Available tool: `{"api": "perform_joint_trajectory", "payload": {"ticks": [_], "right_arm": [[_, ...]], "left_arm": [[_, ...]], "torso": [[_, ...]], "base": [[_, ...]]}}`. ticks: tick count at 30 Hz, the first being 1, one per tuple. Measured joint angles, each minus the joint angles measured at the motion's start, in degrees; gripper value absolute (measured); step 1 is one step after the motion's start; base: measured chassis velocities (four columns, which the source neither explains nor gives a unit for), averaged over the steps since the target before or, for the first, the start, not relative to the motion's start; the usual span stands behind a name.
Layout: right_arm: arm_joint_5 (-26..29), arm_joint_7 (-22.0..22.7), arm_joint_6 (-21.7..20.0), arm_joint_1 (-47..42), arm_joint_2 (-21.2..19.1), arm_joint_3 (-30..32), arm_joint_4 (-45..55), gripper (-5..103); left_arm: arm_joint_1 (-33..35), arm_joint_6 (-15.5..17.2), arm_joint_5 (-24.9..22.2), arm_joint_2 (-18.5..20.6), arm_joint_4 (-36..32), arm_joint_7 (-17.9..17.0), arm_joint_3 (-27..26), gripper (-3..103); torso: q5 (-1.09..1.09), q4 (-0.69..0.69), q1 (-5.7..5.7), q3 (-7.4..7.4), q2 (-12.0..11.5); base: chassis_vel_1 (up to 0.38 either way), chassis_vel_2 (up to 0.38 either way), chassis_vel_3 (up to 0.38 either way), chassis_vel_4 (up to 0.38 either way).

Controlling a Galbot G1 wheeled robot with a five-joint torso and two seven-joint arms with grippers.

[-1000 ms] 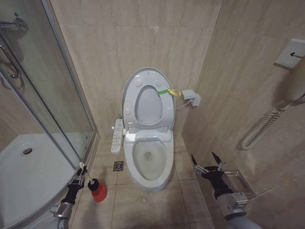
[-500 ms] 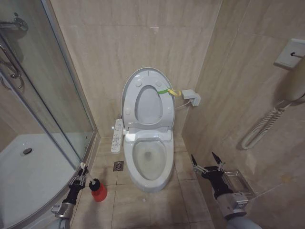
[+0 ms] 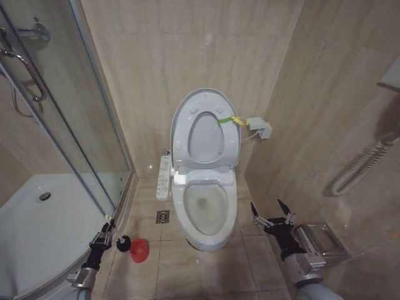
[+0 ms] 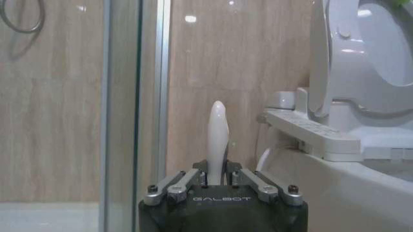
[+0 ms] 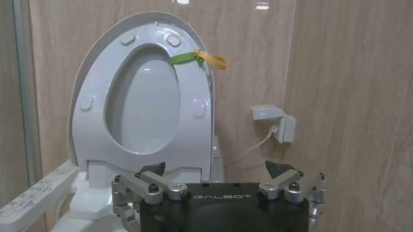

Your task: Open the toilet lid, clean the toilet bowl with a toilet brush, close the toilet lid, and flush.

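The toilet lid point(image 3: 182, 119) point(image 5: 87, 72) stands upright against the wall, the seat ring raised against it and a green-and-yellow strap point(image 3: 231, 120) point(image 5: 203, 58) at its rim. Below it the toilet bowl point(image 3: 205, 209) lies uncovered. Low on the floor by the shower, my left gripper point(image 3: 103, 237) point(image 4: 217, 176) is shut on the pale handle point(image 4: 217, 130) of the toilet brush; its black head point(image 3: 123, 244) sits beside the red cup point(image 3: 139, 250). To the right of the bowl, my right gripper point(image 3: 273, 215) point(image 5: 216, 169) is open and holds nothing.
A glass shower enclosure point(image 3: 69, 125) and white shower tray point(image 3: 37, 231) take up the left. A control panel point(image 3: 164, 178) juts from the toilet's side, with a floor drain point(image 3: 162, 217) below it. On the right wall are a socket box point(image 3: 260, 128) and a metal holder point(image 3: 322, 237).
The whole picture has shifted, so the camera moved. The brush's black head now sits beside the red cup rather than on top of it. The right gripper is unchanged.
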Motion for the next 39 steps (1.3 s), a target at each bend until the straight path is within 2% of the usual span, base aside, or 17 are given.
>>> {"api": "perform_joint_trajectory", "payload": {"ticks": [4, 39], "right_arm": [[0.0, 0.03, 0.0, 0.0, -0.01, 0.02, 0.0, 100], [0.0, 0.02, 0.0, 0.0, -0.01, 0.01, 0.0, 100]], "left_arm": [[0.04, -0.08, 0.1, -0.34, 0.0, 0.26, 0.23, 18], [-0.26, -0.1, 0.21, -1.07, 0.43, 0.35, 0.43, 18]], "torso": [[0.0, -0.04, 0.0, 0.01, 0.02], [0.0, -0.01, 0.03, 0.04, 0.06]], "base": [[0.0, 0.0, 0.0, 0.0], [0.0, 0.0, 0.0, 0.0]]}}
